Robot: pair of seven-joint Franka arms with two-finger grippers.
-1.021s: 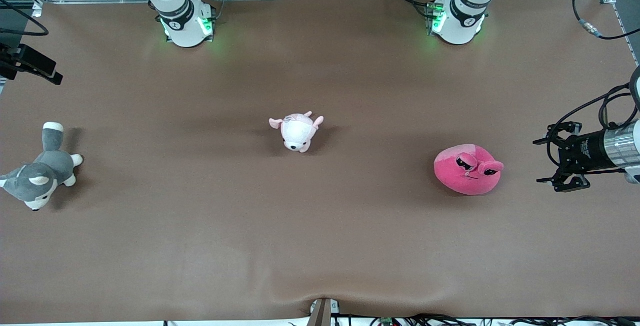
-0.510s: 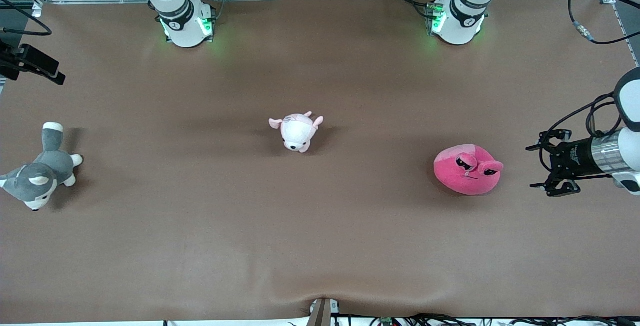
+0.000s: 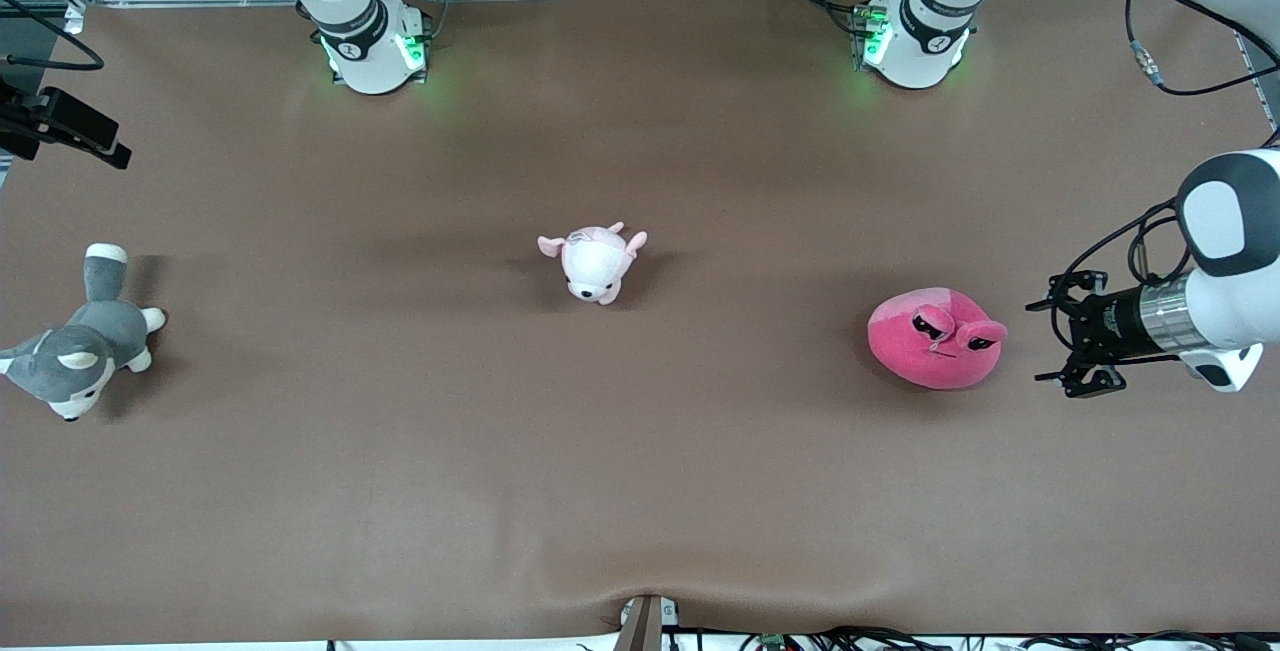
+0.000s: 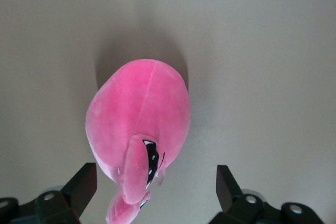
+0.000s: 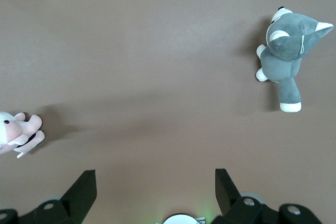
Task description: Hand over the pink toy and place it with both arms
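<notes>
The pink toy [image 3: 935,339], a hot-pink round plush with black angry eyes, lies on the brown table toward the left arm's end. My left gripper [image 3: 1045,343] is open and empty, held above the table just beside the toy, pointing nearly straight down. In the left wrist view the toy [image 4: 139,114] fills the middle, its ear end reaching between the open fingers of the left gripper [image 4: 155,176]. My right gripper [image 5: 155,182] is open and empty, high over the right arm's end of the table, where the arm waits.
A pale pink-and-white puppy plush [image 3: 595,261] lies at the table's middle and shows in the right wrist view [image 5: 16,132]. A grey-and-white husky plush [image 3: 75,341] lies at the right arm's end, also in the right wrist view [image 5: 286,51].
My left gripper has come down a little, with hardly any sideways movement. The toys have not moved.
</notes>
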